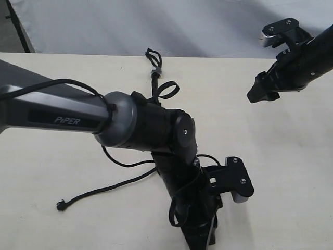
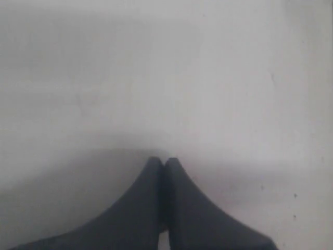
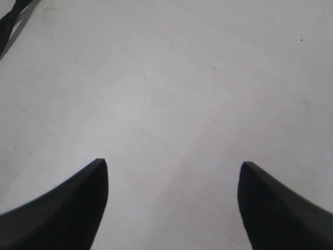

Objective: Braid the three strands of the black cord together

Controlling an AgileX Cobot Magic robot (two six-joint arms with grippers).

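My left gripper is pinched closed on nothing I can see, my right gripper is spread and idle, and the black cord lies on the table partly under my left arm, so I judge I'm at strand-picking and next must actually catch a loose strand.

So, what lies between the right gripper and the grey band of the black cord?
Nothing but bare table, as the exterior view shows: no object sits on the stretch from the right gripper to the grey band of the black cord.
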